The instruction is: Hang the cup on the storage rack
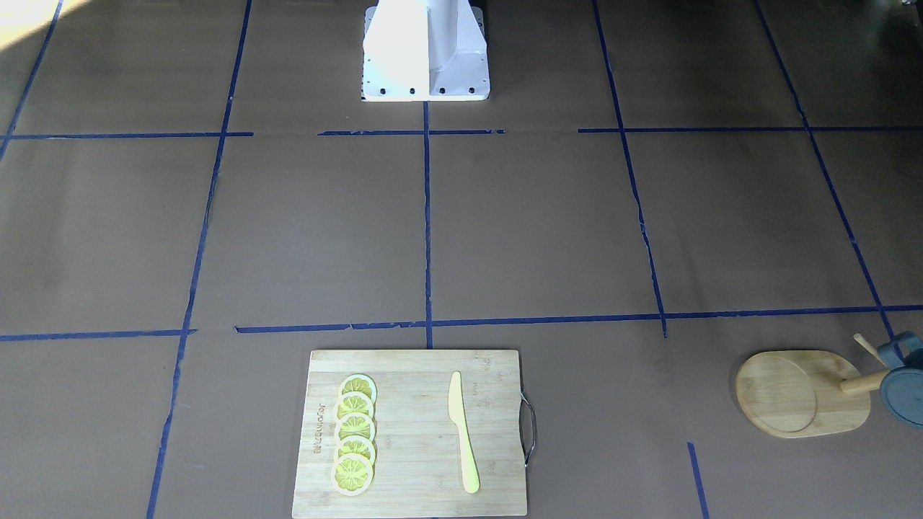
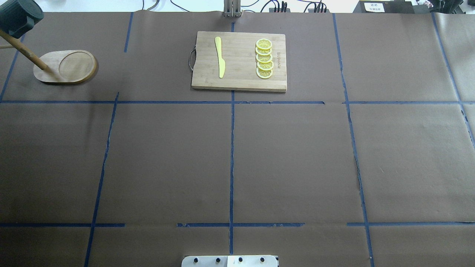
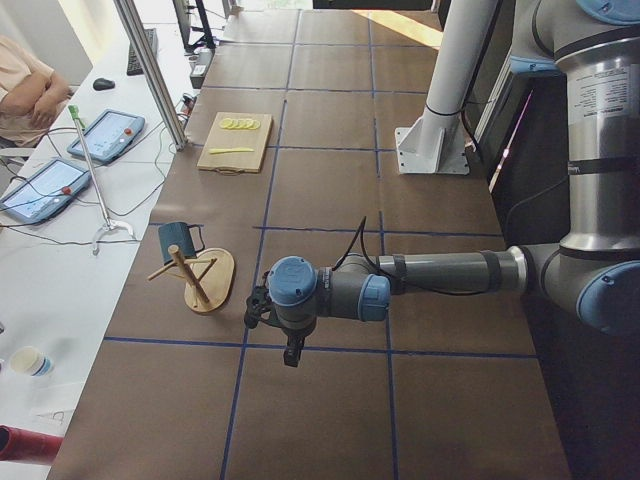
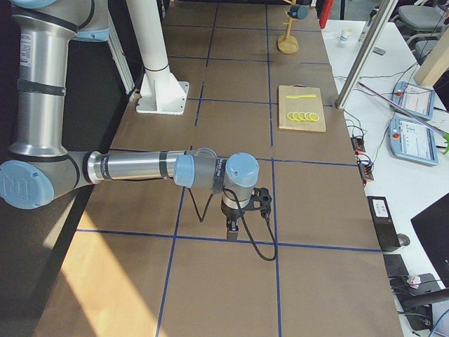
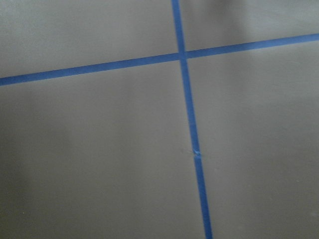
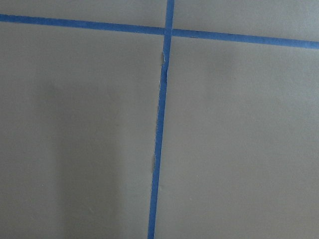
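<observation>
Left gripper (image 3: 291, 356), right gripper (image 4: 232, 231) over bare table, cup in neither; opening cannot tell. Cup (image 3: 176, 238) hangs on rack (image 3: 216, 280) peg, table's far left corner. Hanging looks done; next move: keep arms clear.

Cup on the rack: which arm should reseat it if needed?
Left. The cup hangs on the storage rack at the table's left end, near the left gripper; the right gripper is far from it.

Teal cup (image 1: 906, 393) on wooden storage rack (image 1: 782, 395) peg
</observation>
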Motion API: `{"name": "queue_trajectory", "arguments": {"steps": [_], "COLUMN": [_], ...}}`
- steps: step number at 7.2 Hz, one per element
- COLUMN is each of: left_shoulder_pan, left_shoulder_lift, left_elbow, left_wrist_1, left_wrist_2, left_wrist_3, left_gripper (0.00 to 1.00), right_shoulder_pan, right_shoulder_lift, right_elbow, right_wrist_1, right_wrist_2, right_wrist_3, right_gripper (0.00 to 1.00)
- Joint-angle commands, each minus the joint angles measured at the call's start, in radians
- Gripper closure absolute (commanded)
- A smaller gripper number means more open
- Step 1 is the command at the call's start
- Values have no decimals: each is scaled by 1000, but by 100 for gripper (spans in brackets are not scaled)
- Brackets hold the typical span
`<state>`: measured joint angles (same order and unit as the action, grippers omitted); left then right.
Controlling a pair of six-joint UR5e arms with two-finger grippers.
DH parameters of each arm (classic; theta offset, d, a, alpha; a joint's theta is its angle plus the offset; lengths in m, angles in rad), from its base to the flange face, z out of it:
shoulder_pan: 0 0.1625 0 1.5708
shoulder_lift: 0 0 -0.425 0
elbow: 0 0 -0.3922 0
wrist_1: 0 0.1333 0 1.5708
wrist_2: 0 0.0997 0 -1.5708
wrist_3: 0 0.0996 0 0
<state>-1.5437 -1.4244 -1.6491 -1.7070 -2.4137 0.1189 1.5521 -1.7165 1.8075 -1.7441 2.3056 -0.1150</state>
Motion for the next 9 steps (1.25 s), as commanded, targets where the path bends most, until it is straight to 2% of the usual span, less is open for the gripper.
{"name": "queue_trajectory", "arguments": {"steps": [1, 4, 6, 9], "left_shoulder_pan": [10, 8, -6, -13], "left_shoulder_lift": [4, 7, 10, 74], "left_elbow": [-15, -20, -20, -20], "left_wrist_1": [13, 26, 24, -28], "left_wrist_2": [1, 1, 74, 67], "left_wrist_3": [5, 45, 59, 59], "left_gripper": [0, 0, 0, 0], "right_shoulder_pan": [0, 0, 0, 0], "right_shoulder_lift": [0, 0, -5, -8], "right_elbow": [1, 3, 3, 4], "right_wrist_1": [0, 0, 0, 0], "right_wrist_2": [0, 0, -5, -3], "right_wrist_3": [0, -2, -2, 0], "right_gripper": [0, 0, 0, 0]}}
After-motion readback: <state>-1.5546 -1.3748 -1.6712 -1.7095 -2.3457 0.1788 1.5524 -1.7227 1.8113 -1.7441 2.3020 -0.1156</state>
